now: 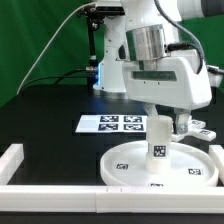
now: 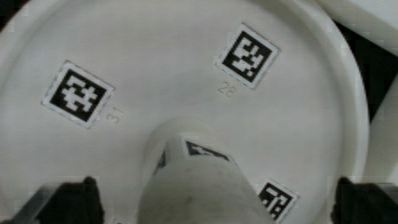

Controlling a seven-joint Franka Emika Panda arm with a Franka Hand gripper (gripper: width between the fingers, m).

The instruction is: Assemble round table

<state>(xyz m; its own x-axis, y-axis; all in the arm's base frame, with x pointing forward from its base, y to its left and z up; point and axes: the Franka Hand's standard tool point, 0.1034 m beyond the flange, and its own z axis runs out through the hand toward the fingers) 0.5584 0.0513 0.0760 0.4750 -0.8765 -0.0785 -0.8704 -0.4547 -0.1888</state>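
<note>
Along the left and near edges of the black table the white border rail is lying as a frame, and inside it, toward the middle of the table, the marker board is sitting flat with its tags up. Moving right, the round disc is lying flat by the table's near edge, toward its near right corner, and the short thick leg is standing upright on the disc's centre, touching it; the wrist view is showing the same leg rising from the tagged disc. The gripper is hanging straight above the disc with its jaws spread wide, one on either side of the leg's upper part; in the wrist view the dark fingertips are standing clear of the leg with a gap on each side, so the gripper is gripping nothing. Further right, toward the table's right edge and just beyond the disc's rim, a small white tagged part is lying loose, probably the cross-shaped foot. Judging from this, the task is looking roughly half done: the leg is sitting in place on the disc, though whether it is screwed fully home is not showing, and the foot is waiting to be fetched and fixed onto the leg's top
</note>
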